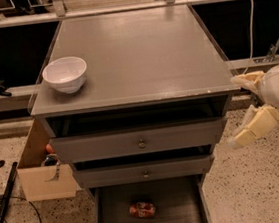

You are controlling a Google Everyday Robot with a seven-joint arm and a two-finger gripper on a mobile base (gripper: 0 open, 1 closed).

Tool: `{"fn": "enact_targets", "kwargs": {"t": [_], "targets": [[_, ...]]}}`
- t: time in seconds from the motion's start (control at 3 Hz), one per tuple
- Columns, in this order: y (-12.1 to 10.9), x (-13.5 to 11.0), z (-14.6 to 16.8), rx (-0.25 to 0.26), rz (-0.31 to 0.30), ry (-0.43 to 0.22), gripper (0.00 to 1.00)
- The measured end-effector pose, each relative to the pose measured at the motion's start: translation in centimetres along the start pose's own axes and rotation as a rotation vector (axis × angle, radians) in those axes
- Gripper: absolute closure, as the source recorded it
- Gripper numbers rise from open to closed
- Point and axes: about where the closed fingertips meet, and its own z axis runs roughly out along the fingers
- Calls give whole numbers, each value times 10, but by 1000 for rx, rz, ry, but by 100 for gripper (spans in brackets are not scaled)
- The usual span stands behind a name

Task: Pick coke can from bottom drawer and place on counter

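Observation:
The coke can (142,210) lies on its side on the floor of the bottom drawer (177,211), which is pulled out at the foot of the cabinet. The counter (143,52) is the cabinet's flat grey top. My gripper (241,108) hangs to the right of the cabinet, slightly higher than the counter top and beside the counter's right front corner. Its two cream fingers (254,128) are spread apart with nothing between them, so it is open. It is well above and to the right of the can.
A white bowl (65,74) stands on the counter's front left. Both upper drawers (140,142) are pulled out a little. A cardboard box (39,178) sits against the cabinet's left side, with a black pole (4,204) on the floor. A white cable (249,15) hangs at the back right.

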Motion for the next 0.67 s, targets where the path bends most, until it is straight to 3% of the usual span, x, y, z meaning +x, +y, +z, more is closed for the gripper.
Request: {"fn": "enact_targets", "kwargs": {"t": [0.33, 0.67], "targets": [[0, 0, 0, 0, 0, 0, 0], [6, 12, 21, 14, 52, -29, 0]]}}
